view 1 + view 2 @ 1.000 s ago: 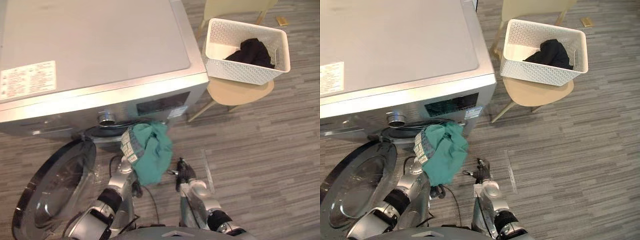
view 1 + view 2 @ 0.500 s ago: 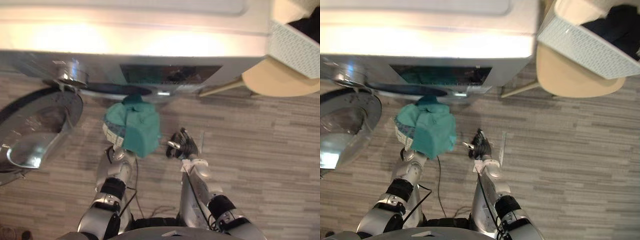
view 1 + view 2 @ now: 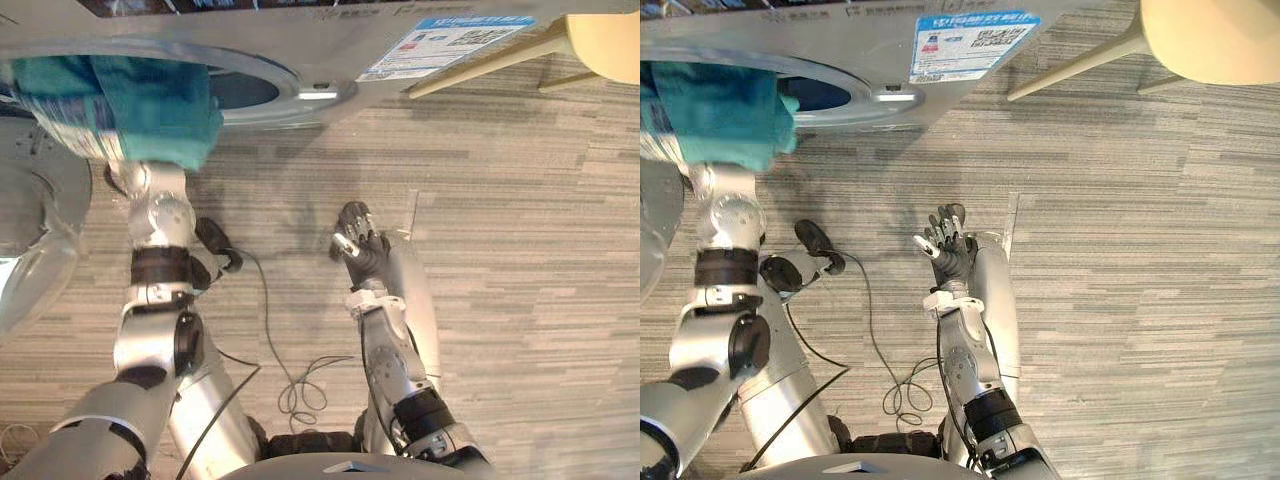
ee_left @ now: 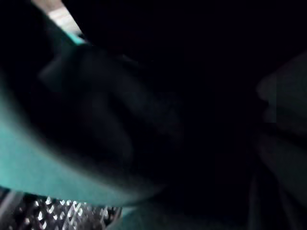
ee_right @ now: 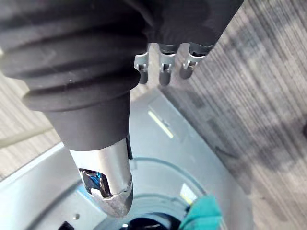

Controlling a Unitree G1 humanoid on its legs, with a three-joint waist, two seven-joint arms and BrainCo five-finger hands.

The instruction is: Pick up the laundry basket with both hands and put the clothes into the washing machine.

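One teal garment at upper left meets the washing machine's drum opening, left robot hand buried underneath, grip unreadable, right robot hand open mid-frame; loading step, next probably a push inside.

Teal clothes, silver washer, grey floor

Laundry room: washing machine.

A bunched teal garment hangs across the rim of the washing machine drum opening.
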